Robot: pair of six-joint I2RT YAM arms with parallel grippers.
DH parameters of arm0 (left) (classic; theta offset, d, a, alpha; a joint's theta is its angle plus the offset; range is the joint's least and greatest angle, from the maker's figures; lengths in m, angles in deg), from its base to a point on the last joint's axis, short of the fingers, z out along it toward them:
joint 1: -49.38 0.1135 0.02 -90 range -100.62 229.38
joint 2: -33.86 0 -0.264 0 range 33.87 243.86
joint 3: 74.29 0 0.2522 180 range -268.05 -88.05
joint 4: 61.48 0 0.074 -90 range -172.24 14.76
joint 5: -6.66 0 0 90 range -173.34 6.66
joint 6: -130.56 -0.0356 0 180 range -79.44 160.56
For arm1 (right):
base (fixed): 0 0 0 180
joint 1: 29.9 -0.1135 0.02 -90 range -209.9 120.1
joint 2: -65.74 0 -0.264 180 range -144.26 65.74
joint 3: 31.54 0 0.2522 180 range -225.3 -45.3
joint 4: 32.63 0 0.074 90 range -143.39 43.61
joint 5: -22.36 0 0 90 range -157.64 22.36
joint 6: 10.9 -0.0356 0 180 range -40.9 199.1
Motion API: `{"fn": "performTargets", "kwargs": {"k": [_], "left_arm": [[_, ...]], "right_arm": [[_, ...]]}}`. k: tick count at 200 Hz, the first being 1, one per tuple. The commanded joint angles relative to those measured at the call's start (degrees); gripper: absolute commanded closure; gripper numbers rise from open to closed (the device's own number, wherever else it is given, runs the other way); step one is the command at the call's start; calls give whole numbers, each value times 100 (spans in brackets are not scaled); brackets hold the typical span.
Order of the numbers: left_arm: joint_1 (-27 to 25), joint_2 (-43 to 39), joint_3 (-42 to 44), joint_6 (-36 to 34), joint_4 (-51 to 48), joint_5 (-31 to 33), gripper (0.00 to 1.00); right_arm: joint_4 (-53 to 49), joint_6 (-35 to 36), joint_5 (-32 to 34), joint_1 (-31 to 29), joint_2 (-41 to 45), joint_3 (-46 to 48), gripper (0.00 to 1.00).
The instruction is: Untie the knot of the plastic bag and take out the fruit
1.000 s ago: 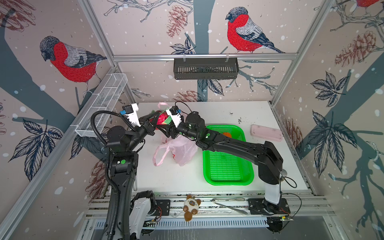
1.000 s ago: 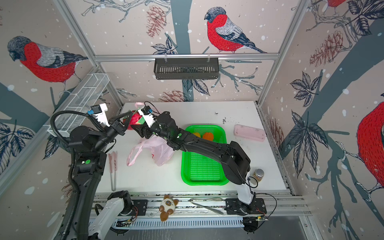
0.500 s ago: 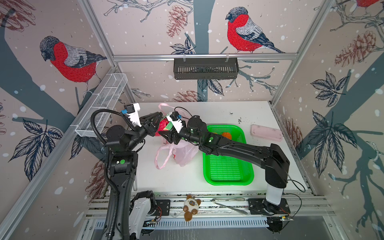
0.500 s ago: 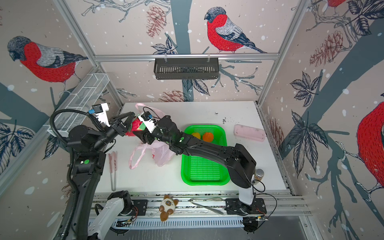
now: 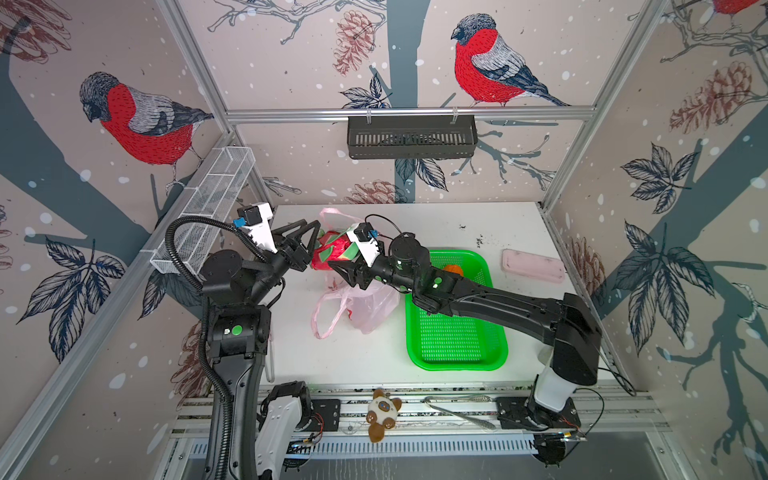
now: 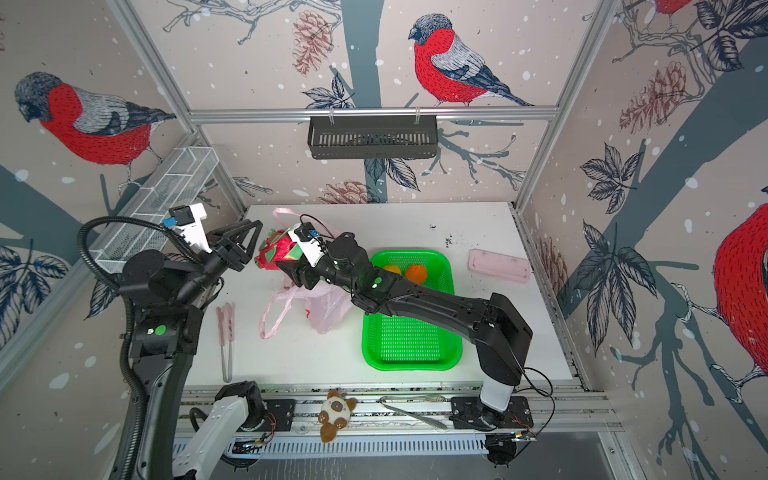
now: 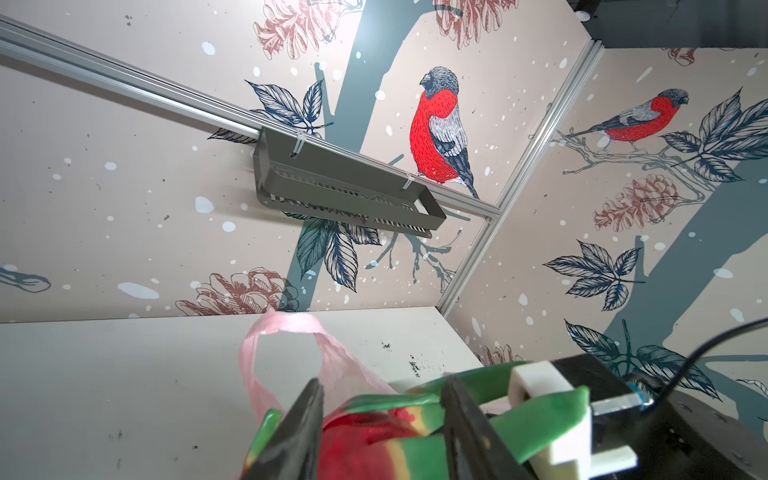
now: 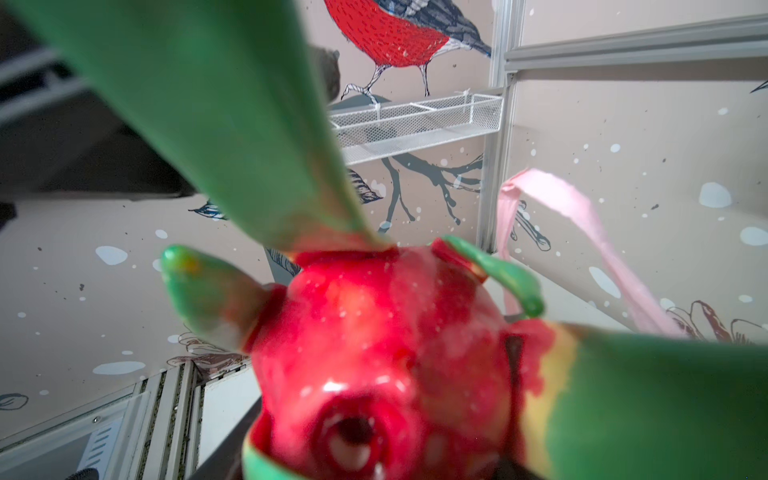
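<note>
A magenta dragon fruit (image 5: 330, 251) is held up in the air above the table (image 5: 436, 224) in both top views. It is gripped by the right tool (image 5: 337, 262), which is closed on it. The left tool (image 5: 313, 247) is seen just beside the fruit with its jaws wide apart. In the left wrist view, the fruit is seen between the two black fingers (image 7: 301, 428). The plastic bag (image 5: 368, 301) is seen lying on the table, just beside the green basket (image 5: 457, 365). Its handles are seen as loose loops (image 5: 322, 322), and one pink loop is lifted up behind the fruit. An orange ball (image 6: 415, 273) and a yellow ball (image 6: 391, 270) are seen inside the basket.
</note>
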Motion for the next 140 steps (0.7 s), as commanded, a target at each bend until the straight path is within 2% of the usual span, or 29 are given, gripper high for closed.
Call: {"fn": "performTargets", "kwargs": {"k": [1,51,78,110,140], "left_arm": [[3,-142,131,195,-104,215,53],[3,-426,344,246,-520,404,53],[3,-508,629,242,-508,534,52],[3,-439,705,31,-604,711,53],[3,-380,720,-214,-724,908,53]], "right_arm": [[809,116,279,-14,289,150,92],[1054,208,642,-6,809,411,92],[714,279,1000,-4,1138,420,91],[-556,243,1586,6,1608,334,92],[-1919,-132,2269,21,2084,537,92]]}}
